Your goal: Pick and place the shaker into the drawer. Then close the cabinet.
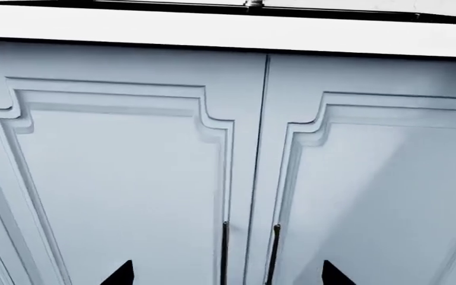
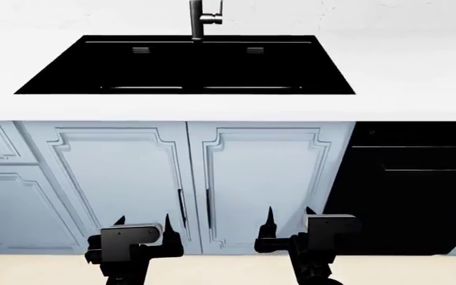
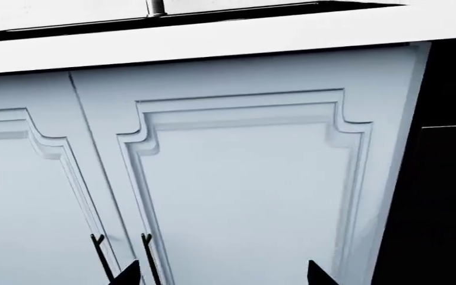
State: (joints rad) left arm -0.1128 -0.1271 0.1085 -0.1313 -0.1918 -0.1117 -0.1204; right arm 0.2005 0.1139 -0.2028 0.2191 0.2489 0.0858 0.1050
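The shaker is out of view in all three views; a drawer front shows at the left edge of the head view. My left gripper hangs open low in front of the left panelled pale blue cabinet door. My right gripper hangs open in front of the right door. Both doors are shut, with two dark bar handles side by side at the seam. In the left wrist view the open left gripper faces that seam and the handles. In the right wrist view the open right gripper faces the right door panel. Neither gripper holds anything.
A white countertop runs above the doors, with a black sink and a grey faucet. A black appliance front stands right of the doors. More pale blue cabinet fronts lie to the left. Beige floor runs below.
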